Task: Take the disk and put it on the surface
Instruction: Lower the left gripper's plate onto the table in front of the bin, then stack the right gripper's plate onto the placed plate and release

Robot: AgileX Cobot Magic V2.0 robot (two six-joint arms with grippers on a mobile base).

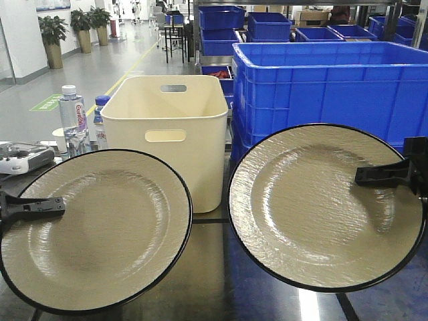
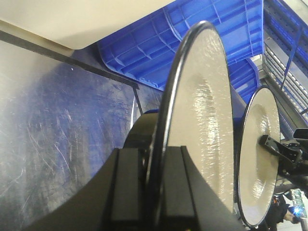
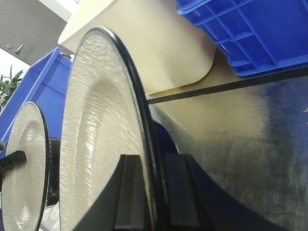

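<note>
Two beige disks with black rims are each held up by one arm over the dark, glossy tabletop (image 1: 221,267), their faces tilted toward the front camera. The left gripper (image 1: 59,204) grips the left disk (image 1: 100,234) at its left rim, and the wrist view shows the black jaws clamped on either side of the disk's edge. The right gripper (image 1: 362,175) grips the right disk (image 1: 307,207) at its upper right rim, its jaws likewise closed onto the edge. The right disk sits a little higher in the front view than the left one. The two disks are side by side and near each other but apart. Neither lower rim touches the tabletop.

A thin black tape line (image 1: 210,221) runs across the tabletop between the disks. Behind them stands a cream bin (image 1: 167,110) with handle slots, and just to its right a large blue crate (image 1: 328,87), partly hidden by the right disk. Two water bottles (image 1: 73,120) stand at the back left, near a grey controller (image 1: 23,157)
</note>
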